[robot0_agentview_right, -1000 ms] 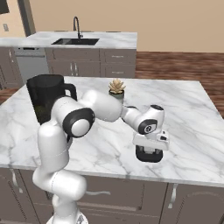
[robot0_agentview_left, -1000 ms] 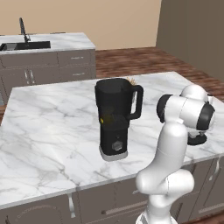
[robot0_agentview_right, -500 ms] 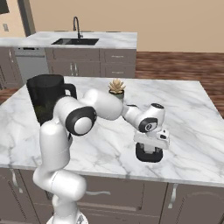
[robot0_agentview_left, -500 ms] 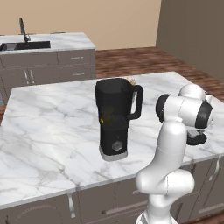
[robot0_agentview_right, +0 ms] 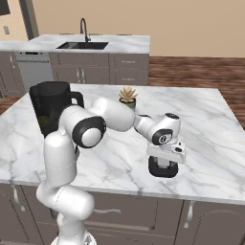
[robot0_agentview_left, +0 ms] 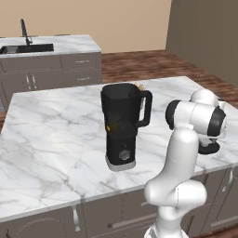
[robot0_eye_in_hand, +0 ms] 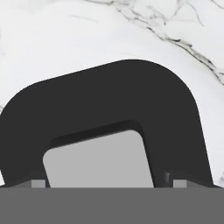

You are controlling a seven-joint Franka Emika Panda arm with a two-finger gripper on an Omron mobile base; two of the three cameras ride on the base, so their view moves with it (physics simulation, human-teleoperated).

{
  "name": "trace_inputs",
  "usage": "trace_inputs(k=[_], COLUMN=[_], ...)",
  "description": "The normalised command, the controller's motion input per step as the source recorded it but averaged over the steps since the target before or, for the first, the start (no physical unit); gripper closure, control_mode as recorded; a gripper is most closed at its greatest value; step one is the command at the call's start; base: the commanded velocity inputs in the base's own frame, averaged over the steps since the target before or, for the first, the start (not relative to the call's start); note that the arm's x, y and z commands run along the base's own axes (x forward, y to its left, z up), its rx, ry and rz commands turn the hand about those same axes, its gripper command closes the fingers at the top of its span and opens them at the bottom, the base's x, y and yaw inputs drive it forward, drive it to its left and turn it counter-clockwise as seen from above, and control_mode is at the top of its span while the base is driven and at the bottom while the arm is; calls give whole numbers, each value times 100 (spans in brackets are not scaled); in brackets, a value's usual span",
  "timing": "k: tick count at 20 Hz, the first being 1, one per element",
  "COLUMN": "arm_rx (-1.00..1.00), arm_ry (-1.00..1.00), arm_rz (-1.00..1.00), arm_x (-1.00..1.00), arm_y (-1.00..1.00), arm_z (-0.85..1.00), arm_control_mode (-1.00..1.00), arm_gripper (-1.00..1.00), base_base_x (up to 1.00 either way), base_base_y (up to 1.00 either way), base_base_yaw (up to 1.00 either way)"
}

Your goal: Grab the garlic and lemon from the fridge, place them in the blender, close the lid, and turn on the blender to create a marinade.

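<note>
1. Marble-topped kitchen island (robot0_agentview_left: 56,139) in the middle of the room, with grey drawers below.
2. Black blender (robot0_agentview_left: 122,128) upright on the island, handle to the right in the left base view, round knob on the front of its grey-rimmed base. Jar top uncovered.
3. Small patch of yellow visible through the dark jar wall, low in the jar (robot0_agentview_left: 109,125); likely the lemon, hard to be sure.
4. Same blender (robot0_agentview_right: 51,111) at the far left of the right base view, partly behind the white arm.
5. Black lid (robot0_agentview_right: 163,168) flat on the marble near the front edge of the island, well apart from the blender, on the arm's right side.
6. In the hand view, lid (robot0_eye_in_hand: 105,118) seen close from above: rounded-square black cap with a light grey square centre, white veined marble (robot0_eye_in_hand: 52,39) all around it.
7. Claw (robot0_agentview_right: 163,162) pointed straight down over the lid, jaws spread wide, one on each side of its light grey centre; no squeeze on the lid visible, contact with it impossible to judge.
8. Small potted succulent (robot0_agentview_right: 128,95) on the island behind the arm, well apart from the lid.
9. Second counter with a sink and black tap (robot0_agentview_right: 84,29) at the back, in front of a tan wall.
10. Wooden floor (robot0_agentview_left: 139,65) between the two counters.
</note>
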Motion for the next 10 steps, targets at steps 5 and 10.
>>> trace_inputs(k=[5,10], arm_rx=[0,0], arm_ry=[3,1], arm_rz=[0,0], arm_x=[-10,0], arm_y=[14,11], arm_z=[-35,-42], arm_control_mode=[-100,-100], arm_gripper=[-100,-100], base_base_x=[0,0], base_base_y=[0,0], base_base_yaw=[0,0])
